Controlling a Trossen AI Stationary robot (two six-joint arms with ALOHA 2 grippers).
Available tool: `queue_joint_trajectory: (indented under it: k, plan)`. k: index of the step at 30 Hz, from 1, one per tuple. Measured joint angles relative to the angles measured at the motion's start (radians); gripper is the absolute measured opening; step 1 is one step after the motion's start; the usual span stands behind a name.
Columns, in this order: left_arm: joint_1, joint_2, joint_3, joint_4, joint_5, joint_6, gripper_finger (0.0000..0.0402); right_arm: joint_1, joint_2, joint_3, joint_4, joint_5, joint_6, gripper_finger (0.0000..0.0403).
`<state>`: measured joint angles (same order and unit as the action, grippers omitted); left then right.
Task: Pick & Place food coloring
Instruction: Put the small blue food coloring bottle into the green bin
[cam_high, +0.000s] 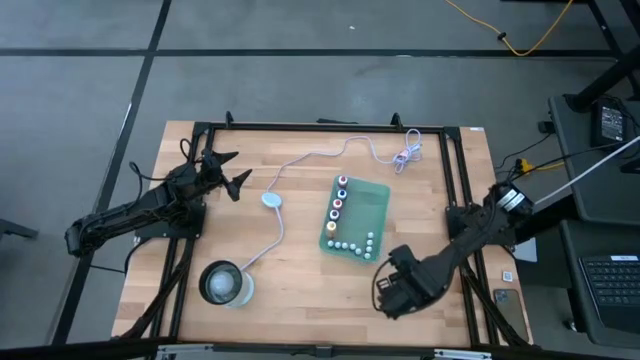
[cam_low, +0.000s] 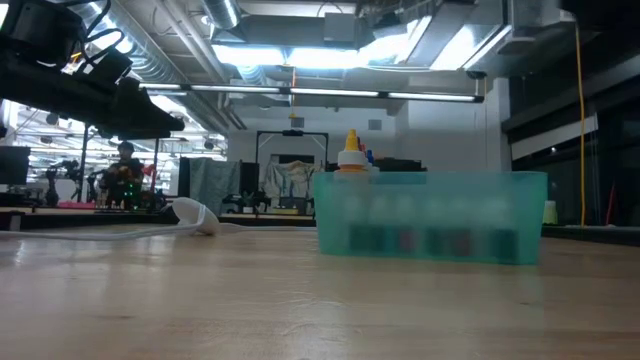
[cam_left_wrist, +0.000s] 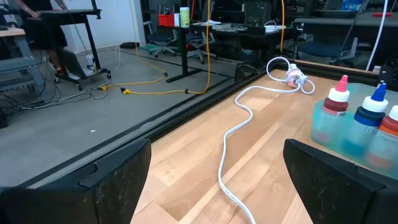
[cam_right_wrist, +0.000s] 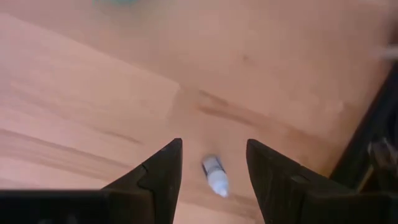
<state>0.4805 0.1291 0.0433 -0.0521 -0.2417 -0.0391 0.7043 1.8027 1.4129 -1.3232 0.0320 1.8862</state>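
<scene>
Right gripper (cam_right_wrist: 211, 171): near the front right edge of the table, on the front right side of the teal tray; its two dark fingers stand partly apart, holding nothing, pointing down at the wood.
Loose bottle (cam_right_wrist: 214, 174): one small white food coloring bottle lies on its side on the bare wood, between the right gripper's fingers but touching neither.
Handling, as a judgement: the bottle looks light, stiff plastic, smooth and round, so it could roll or slip away when pinched; a grip across the middle of its body seems safest, not the narrow tip.
Teal tray (cam_high: 375, 205): a translucent teal tray near the middle of the table, the landmark for the other places.
Bottles in the tray (cam_high: 337, 205): a row of upright food coloring bottles with coloured caps stands along the tray's left side, and small white ones line its near edge.
White cable (cam_left_wrist: 233, 140): it snakes over the wood left of the tray and behind it, with a pale round puck (cam_high: 271, 199) partway along it.
Glass container (cam_high: 226, 284): round and clear, well to the front left of the tray.
Left gripper (cam_high: 228, 172): waits far left of the tray, jaws wide and empty.
Surface: pale wooden table (cam_high: 300, 280) with a dark frame.
Room: a grey floor, desks, chairs and yellow cords lie beyond the tray.
</scene>
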Motion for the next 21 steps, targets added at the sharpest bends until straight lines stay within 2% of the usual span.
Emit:
queue_joint_trajectory:
  k: [7,21]
  plan:
    - [0.000,0.000,0.000,0.000,0.000,0.000,0.0361,0.060,0.000,-0.082,0.119,-0.058,0.089,0.0179]
    - [0.000,0.000,0.000,0.000,0.000,0.000,0.0361,0.165,0.000,-0.196,0.269,-0.089,0.253,0.0179]
